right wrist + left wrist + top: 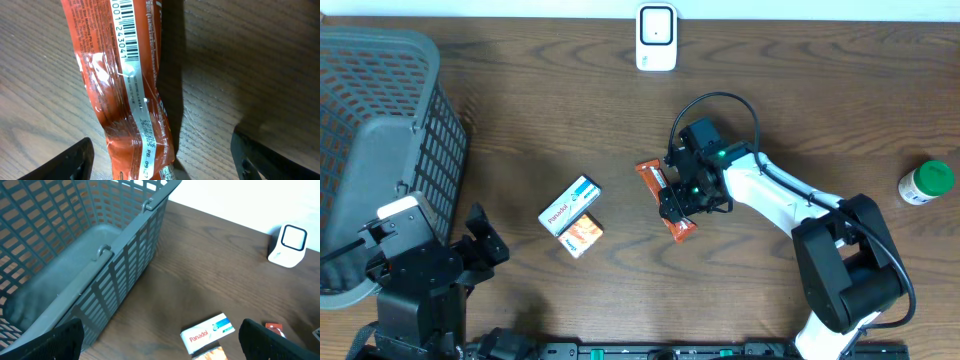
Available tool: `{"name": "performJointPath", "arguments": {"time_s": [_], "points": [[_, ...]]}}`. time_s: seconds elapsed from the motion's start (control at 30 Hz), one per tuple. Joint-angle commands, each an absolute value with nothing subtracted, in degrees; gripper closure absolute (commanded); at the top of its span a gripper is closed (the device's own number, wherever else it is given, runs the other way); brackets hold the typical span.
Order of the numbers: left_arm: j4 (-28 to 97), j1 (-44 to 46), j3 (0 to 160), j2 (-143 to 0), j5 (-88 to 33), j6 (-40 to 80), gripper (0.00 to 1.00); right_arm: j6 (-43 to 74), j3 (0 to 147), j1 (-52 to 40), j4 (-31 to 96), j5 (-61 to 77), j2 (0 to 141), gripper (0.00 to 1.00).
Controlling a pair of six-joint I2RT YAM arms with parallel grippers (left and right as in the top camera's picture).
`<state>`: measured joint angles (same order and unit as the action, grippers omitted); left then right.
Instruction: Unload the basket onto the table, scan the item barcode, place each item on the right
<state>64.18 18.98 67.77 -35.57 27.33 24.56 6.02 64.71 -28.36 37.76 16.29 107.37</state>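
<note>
An orange-red snack packet point(681, 229) lies flat on the wooden table, its barcode point(125, 27) facing up in the right wrist view. My right gripper point(686, 196) hangs directly over it and hides its middle. The jaws are open, one finger on each side of the packet point(125, 95), with a gap to both fingers point(65, 162). The white scanner point(656, 37) stands at the table's far edge, also in the left wrist view as the scanner point(289, 245). My left gripper point(430, 240) is open at the near left, holding nothing.
A grey mesh basket point(380, 140) fills the left side, close to my left gripper. A white Panadol box point(569, 204) and a small orange box point(584, 235) lie mid-table. A green-capped bottle point(927, 182) stands at the far right.
</note>
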Motion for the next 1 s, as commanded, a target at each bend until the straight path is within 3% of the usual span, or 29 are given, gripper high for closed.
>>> {"name": "performJointPath", "arguments": {"time_s": [0.0, 0.43, 0.57, 0.6, 0.8, 0.9, 0.97], "points": [[64.3, 19.0, 68.5, -35.5, 27.7, 24.2, 0.02, 6.2, 62.5, -28.6, 37.5, 18.9, 108.0, 0.19], [64.3, 19.0, 68.5, -35.5, 27.7, 24.2, 0.02, 8.3, 62.5, -30.9, 36.7, 15.9, 110.6, 0.26], [64.3, 19.0, 68.5, -35.5, 27.7, 24.2, 0.02, 8.9, 62.5, -31.0, 36.2, 15.9, 114.0, 0.33], [64.3, 19.0, 68.5, -35.5, 27.7, 24.2, 0.02, 9.0, 62.5, -31.0, 36.1, 15.9, 114.8, 0.36], [64.3, 19.0, 68.5, -35.5, 27.7, 24.2, 0.02, 9.2, 62.5, -30.7, 36.2, 16.2, 117.2, 0.81], [64.3, 19.0, 68.5, -35.5, 27.7, 24.2, 0.02, 9.2, 62.5, -30.7, 36.4, 16.2, 117.2, 0.95], [64.3, 19.0, 68.5, -35.5, 27.7, 24.2, 0.02, 9.2, 62.5, -30.7, 36.5, 16.2, 117.2, 0.99]]}}
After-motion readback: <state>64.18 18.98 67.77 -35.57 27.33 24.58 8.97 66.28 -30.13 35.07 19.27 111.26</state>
